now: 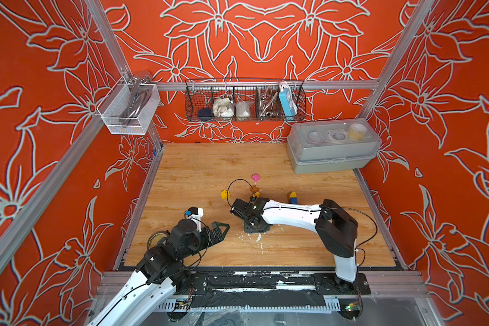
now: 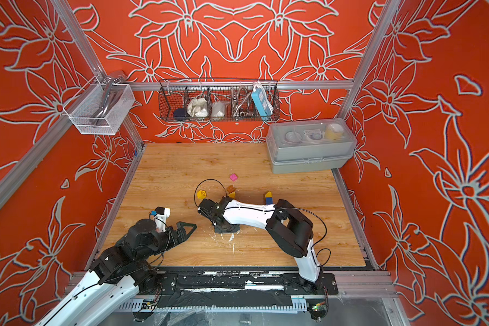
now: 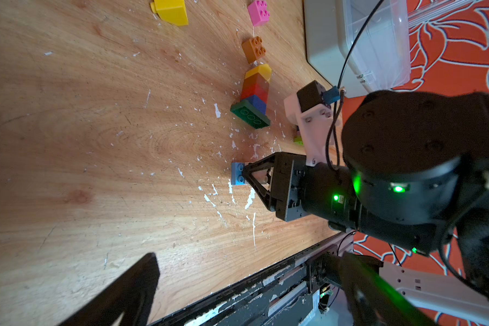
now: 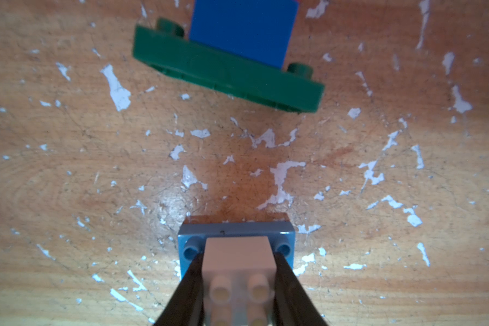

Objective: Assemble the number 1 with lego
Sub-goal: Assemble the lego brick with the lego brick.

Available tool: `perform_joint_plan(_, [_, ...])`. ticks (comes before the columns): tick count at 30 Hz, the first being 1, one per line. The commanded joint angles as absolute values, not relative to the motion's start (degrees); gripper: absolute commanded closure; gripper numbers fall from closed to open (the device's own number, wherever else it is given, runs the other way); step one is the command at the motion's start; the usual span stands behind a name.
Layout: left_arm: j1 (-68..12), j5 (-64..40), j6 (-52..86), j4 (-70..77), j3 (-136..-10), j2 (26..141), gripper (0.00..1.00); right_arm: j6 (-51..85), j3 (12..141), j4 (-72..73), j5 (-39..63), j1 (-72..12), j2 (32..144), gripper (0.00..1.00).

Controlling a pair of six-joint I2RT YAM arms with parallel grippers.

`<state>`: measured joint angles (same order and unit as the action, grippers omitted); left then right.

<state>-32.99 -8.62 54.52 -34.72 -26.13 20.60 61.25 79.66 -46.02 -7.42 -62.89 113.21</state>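
At the near left of the wooden table [image 1: 198,169], the left gripper [image 1: 223,231] hangs over the surface with its jaws spread wide and nothing between them. A tape roll [image 1: 152,240] lies beside its arm by the table's left edge.

Toward the middle, the right arm reaches in from the near right and the right gripper [image 4: 237,255] points straight down. Its jaws press against two opposite sides of a white brick [image 4: 239,265], clamped on it. That brick sits studs up on a light blue plate [image 4: 235,230], which rests flat on the table with a stud showing at either side of the brick.

Just beyond and apart from it, a tower [image 3: 255,87] lies on its side. Its green plate [image 4: 226,73] stands on edge at the near end, and blue, red and orange bricks and a yellow tip run toward the far side.

Farther on come a brown brick [image 1: 255,188], just past the yellow tip, and then a pink brick [image 1: 255,177], apart from it. A yellow brick [image 1: 225,194] lies to their left, and a yellow-topped blue brick [image 1: 293,197] to their right behind the right forearm.

In the far right corner sits a grey lidded box [image 1: 331,163], and a wire basket [image 1: 194,101] hangs on the far wall.
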Motion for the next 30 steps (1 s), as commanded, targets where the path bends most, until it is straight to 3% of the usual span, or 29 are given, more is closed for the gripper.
perform_joint_plan(1, [-32.6, -8.0, 54.6, -35.1, -25.3, 20.3, 0.0, 60.6, 76.4, -44.7, -5.7, -62.2, 120.1, 0.82])
perform_joint_plan(6, [-32.7, -8.0, 54.6, -35.1, -25.3, 20.4, 0.0, 60.2, 76.7, -45.0, -5.6, -62.2, 119.1, 0.66])
perform_joint_plan(16, [-32.6, -8.1, 54.6, -35.1, -25.3, 20.2, 0.0, 59.3, 79.0, -47.7, -6.8, -62.2, 117.0, 0.48])
perform_joint_plan(30, [-32.6, -8.1, 54.6, -35.1, -25.3, 19.8, 0.0, 58.8, 81.8, -51.0, -8.2, -62.2, 113.6, 0.43])
